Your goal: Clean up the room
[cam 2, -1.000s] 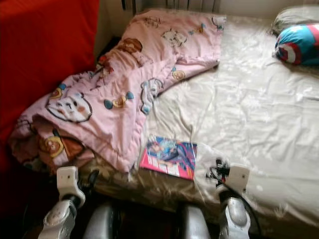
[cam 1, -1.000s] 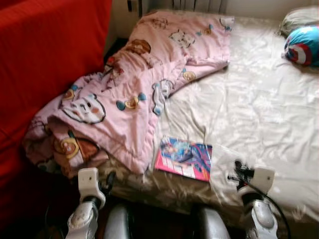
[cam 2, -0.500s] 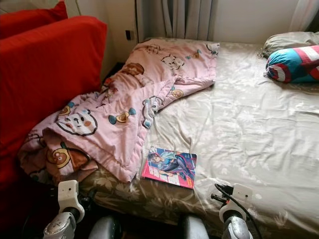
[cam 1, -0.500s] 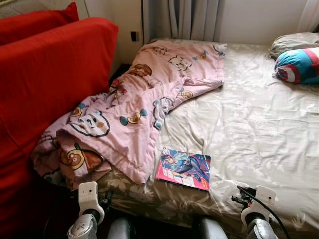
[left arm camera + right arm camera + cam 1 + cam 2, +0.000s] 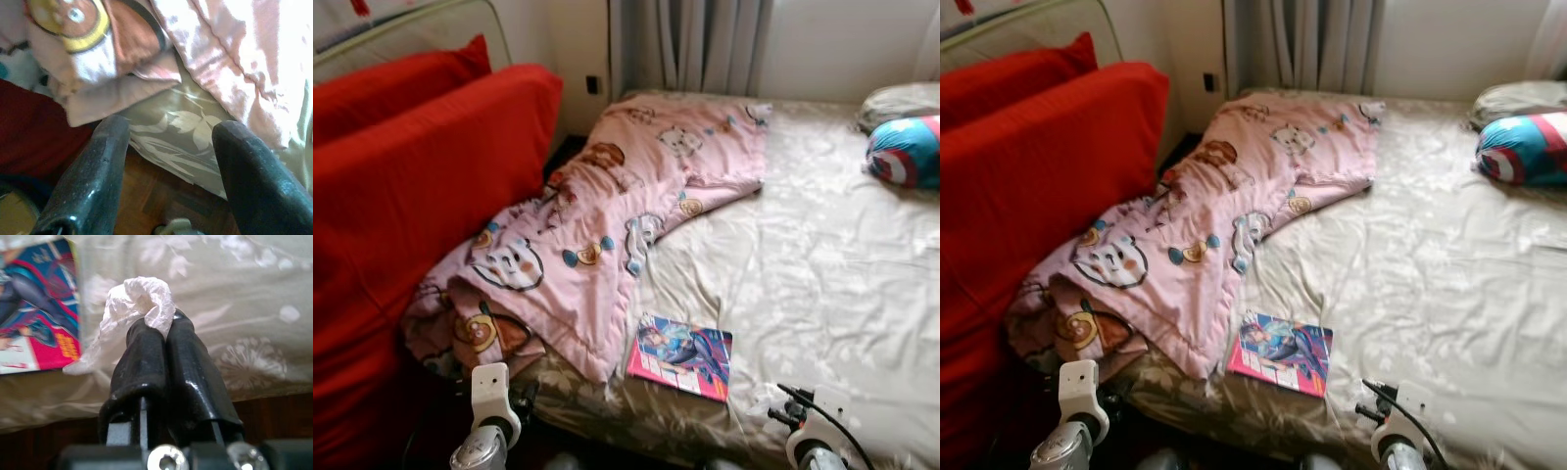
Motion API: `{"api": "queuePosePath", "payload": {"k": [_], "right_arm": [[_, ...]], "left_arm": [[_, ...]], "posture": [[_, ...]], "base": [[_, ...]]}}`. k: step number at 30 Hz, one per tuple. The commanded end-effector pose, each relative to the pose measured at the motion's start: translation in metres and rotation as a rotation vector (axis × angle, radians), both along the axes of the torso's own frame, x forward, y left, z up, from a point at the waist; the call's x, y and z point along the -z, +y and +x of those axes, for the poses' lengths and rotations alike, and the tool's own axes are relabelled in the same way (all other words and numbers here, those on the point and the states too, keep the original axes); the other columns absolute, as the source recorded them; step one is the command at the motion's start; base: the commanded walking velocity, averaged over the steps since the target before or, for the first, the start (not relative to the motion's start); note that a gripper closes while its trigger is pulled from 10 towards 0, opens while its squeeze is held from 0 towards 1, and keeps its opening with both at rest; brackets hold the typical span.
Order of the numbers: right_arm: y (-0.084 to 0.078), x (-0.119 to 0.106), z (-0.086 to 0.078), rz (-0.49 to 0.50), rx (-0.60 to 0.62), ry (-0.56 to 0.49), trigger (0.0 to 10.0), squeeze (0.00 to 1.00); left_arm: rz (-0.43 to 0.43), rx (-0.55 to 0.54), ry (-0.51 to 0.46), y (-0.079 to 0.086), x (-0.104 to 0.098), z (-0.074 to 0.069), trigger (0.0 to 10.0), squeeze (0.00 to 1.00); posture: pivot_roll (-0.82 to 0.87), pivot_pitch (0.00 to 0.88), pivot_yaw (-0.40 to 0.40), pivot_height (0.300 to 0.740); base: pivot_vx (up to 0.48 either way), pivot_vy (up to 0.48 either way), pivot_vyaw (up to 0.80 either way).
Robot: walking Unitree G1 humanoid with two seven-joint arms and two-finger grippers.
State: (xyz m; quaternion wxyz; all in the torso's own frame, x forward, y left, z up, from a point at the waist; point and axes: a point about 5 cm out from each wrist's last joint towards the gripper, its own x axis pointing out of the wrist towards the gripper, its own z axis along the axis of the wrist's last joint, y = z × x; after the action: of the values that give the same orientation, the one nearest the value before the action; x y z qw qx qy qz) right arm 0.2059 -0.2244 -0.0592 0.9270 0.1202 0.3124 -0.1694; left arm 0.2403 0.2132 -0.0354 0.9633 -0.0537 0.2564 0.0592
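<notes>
While the head cam has tilted up since a sec ago, right end effector (image 5: pixel 164 335) stays pinched on a crumpled tissue (image 5: pixel 139 301) at the bed (image 5: pixel 822 255) edge, beside the comic book (image 5: pixel 681 355). Left end effector (image 5: pixel 168 147) hangs spread. Tissue secured; bin next, prob.

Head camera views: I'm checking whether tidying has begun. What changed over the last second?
The left pincer rose and the camera tilted up, bringing in more of the red sofa and curtains. The comic book, pink blanket and pillows lie as before; the right pincer stays shut on crumpled tissue.
</notes>
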Motion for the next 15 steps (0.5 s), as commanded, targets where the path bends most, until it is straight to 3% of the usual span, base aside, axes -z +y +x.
{"api": "queuePosePath", "payload": {"k": [1, 7, 15], "right_arm": [[0.004, 0.003, -0.003, 0.011, -0.001, 0.029, 10.0, 0.0], [0.004, 0.014, -0.019, 0.011, -0.002, 0.124, 10.0, 0.0], [0.006, 0.022, -0.032, 0.028, -0.028, 0.176, 10.0, 0.0]], "left_arm": [[0.021, 0.009, 0.042, 0.003, 0.004, -0.004, 10.0, 0.0], [0.027, 0.011, 0.098, 0.002, 0.011, -0.011, 10.0, 0.0], [0.024, 0.006, 0.131, 0.0, 0.016, -0.017, 10.0, 0.0]], "posture": [[0.01, 0.0, 0.023, 0.74], [0.0, 0.0, 0.027, 0.74], [0.0, 0.0, 0.023, 0.74]], "base": [[0.0, 0.0, 0.0], [0.0, 0.0, 0.0], [0.0, 0.0, 0.0]]}}
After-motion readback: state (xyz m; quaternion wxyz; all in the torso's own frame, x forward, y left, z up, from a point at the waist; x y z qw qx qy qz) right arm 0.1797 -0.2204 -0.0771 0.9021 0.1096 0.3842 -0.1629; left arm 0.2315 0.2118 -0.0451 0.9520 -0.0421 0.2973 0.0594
